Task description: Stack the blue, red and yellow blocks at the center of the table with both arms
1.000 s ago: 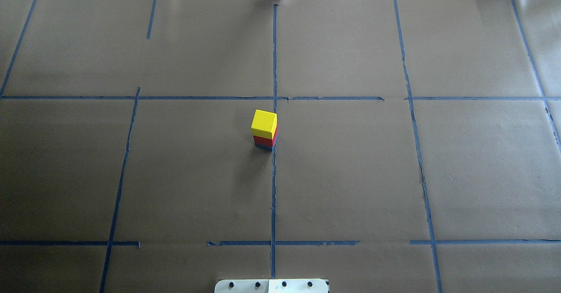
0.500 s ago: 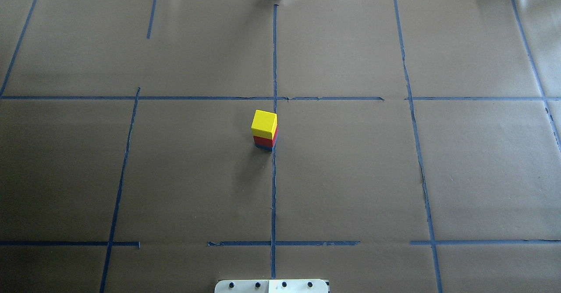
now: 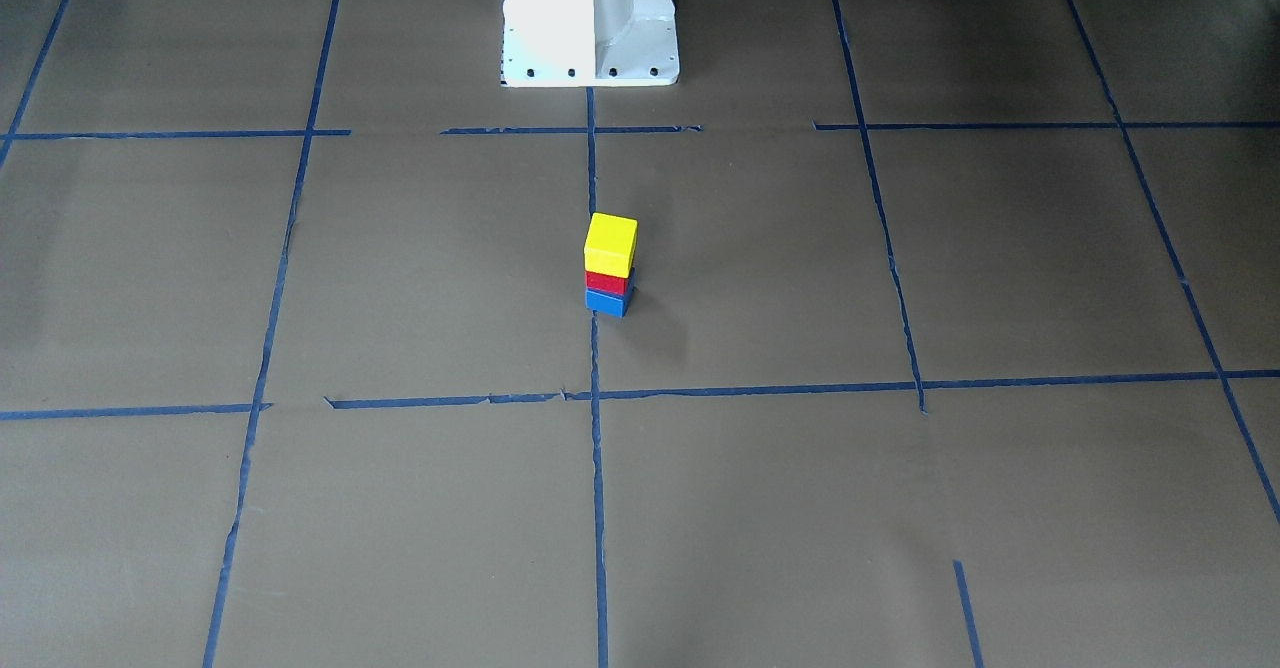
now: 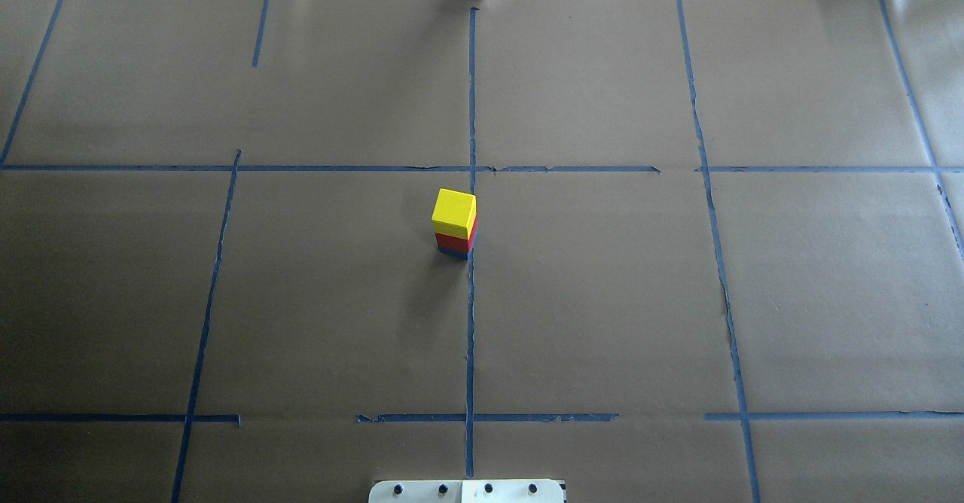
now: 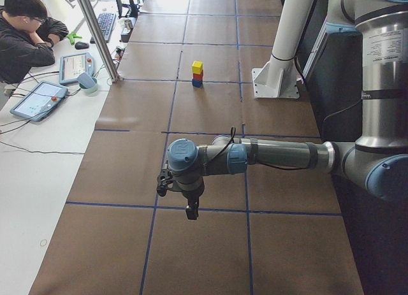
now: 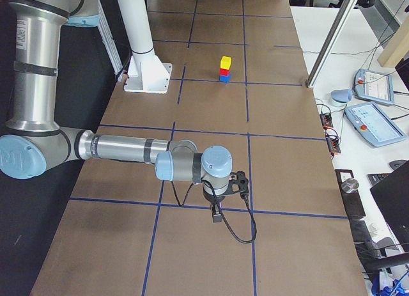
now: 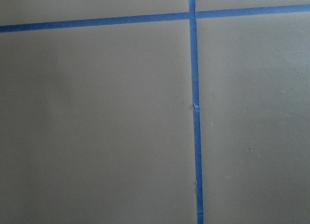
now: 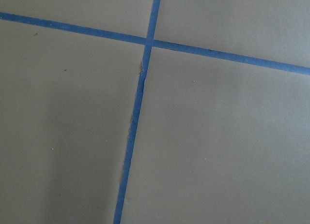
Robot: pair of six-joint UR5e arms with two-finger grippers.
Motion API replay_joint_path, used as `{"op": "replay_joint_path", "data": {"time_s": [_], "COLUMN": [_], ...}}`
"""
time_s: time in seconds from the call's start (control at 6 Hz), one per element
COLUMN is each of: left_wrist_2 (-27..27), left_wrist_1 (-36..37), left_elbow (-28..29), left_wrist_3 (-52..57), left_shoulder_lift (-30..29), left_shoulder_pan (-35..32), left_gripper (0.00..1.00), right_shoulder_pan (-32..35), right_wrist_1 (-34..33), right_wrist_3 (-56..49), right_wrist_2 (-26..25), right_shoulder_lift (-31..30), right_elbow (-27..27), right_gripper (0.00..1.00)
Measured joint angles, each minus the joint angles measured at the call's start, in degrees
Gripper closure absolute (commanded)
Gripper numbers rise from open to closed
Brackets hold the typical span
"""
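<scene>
Left claw: seen only in the left side view, pointing down over the counter, well away from the stack. Can't tell whether it is spread or clenched, but nothing visible in it. Its wrist cam shows only brown paper and a tape crossing, with no fingers in shot. Right claw: same story. It shows only in the right side view, pointing down near a tape crossing, and I can't tell its opening; nothing seen in its grasp. A black cable loops off its wrist over the counter. Its wrist cam also shows just paper and crossed tape. Both arms reach out low from the robot's side, forearms roughly level, each at its own end of the counter. The stack is in the middle of the counter: blue block on the paper, red block on top of it, yellow block on top of that, upright, faces roughly lined up. It sits at the centre tape line, between the two cross lines, with nothing touching it. White robot base is behind the stack on the same line. An operator sits at a side desk with tablets.
</scene>
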Motion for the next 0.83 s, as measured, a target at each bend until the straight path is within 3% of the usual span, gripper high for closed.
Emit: {"op": "replay_joint_path", "data": {"time_s": [0.83], "left_wrist_2": [0.43], "left_wrist_1": [0.14], "left_elbow": [-0.30], "left_wrist_3": [0.16], "left_shoulder_lift": [0.32], "left_shoulder_pan": [0.07], "left_gripper": [0.00], "right_shoulder_pan": [0.00], "right_wrist_1": [-0.06], "right_wrist_3": [-0.07], "right_wrist_2": [0.02], "right_shoulder_lift": [-0.24], "right_elbow": [-0.08], "right_gripper": [0.00]}}
